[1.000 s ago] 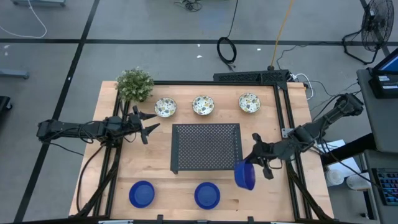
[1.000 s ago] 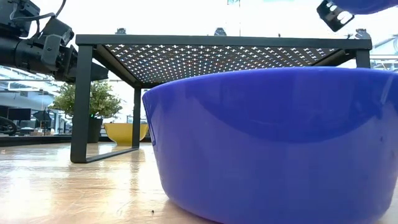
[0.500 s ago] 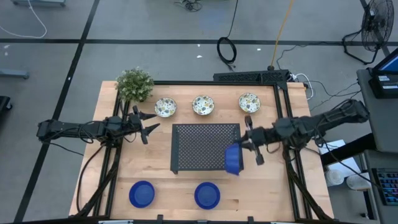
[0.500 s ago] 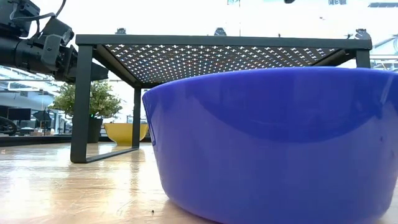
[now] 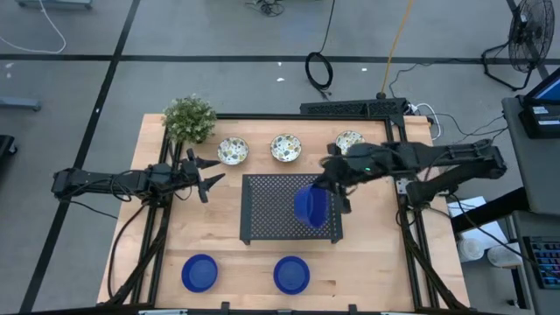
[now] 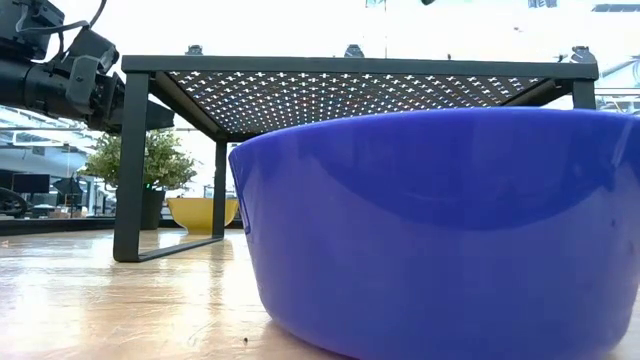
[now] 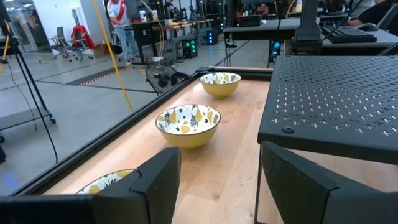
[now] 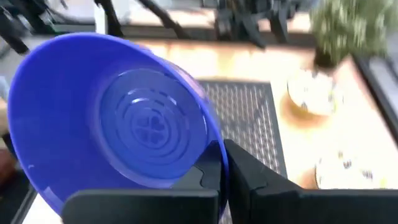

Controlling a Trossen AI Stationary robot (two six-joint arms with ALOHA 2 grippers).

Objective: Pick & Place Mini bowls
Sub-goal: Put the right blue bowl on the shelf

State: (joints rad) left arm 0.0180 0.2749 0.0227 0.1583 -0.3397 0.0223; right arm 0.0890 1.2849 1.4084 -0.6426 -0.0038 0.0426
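My right gripper [image 5: 327, 189] is shut on a blue mini bowl [image 5: 311, 206] and holds it in the air over the right part of the black perforated tray [image 5: 271, 208]. Two more blue bowls [image 5: 199, 273] [image 5: 291, 274] sit on the table near its front edge. Another three white patterned bowls [image 5: 233, 150] [image 5: 286, 147] [image 5: 349, 140] stand in a row behind the tray. My left gripper [image 5: 213, 176] waits open at the tray's left, level, touching nothing. In the left wrist view its fingers frame a white bowl [image 7: 188, 123]. My right gripper pinches the blue bowl's rim [image 8: 214, 152] between its two fingers, one finger on each face of the wall. The fingers slant down from the table's right side. The bowl stands on edge, tilted, hanging clear above the tray.
A small green plant [image 5: 189, 118] stands at the table's far left corner. The tray is a raised rack on legs [image 6: 130, 160], with open space beneath. In the low view one blue bowl [image 6: 440, 230] fills the foreground.
My right gripper has risen and swung from the table's right side, near the tray's front right corner, toward the far edge and the left, until it is over the tray's right part. It has rolled a little. The blue bowl has travelled with it, still on edge.
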